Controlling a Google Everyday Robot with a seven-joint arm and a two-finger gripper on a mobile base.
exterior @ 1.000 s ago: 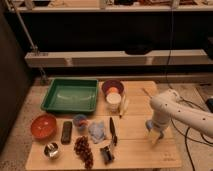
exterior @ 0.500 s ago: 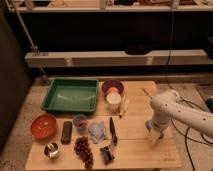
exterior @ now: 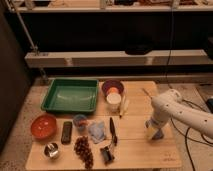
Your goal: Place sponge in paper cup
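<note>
Slight movement vs the earlier frames: the gripper has turned and shifted a little, all objects are in the same spots.

Gripper [exterior: 153,132] is down at the right side of the tabletop [exterior: 140,151], pointing at the surface. The jaws are apart and not clamped on anything. There's a small bluish patch at its tip, just to the right. I take that for part of the gripper itself, held above the tabletop. The pose is low and spread.

Paper cup [exterior: 114,102] stands upright mid-table, just in front of the maroon bowl [exterior: 113,85] and well apart from the gripper, to its left. The open top faces up, so a drop from above should work.

Distractors: a pale wrinkly cloth [exterior: 96,131] and a small blue cup [exterior: 80,122] sit left of the knife [exterior: 112,131]. Both are blue-ish and neither is the target.

Task judged barely started, since grasp, lift and carry to the cup are all still to do. The cup is narrow, so the sponge may catch on the rim or tip it.
</note>
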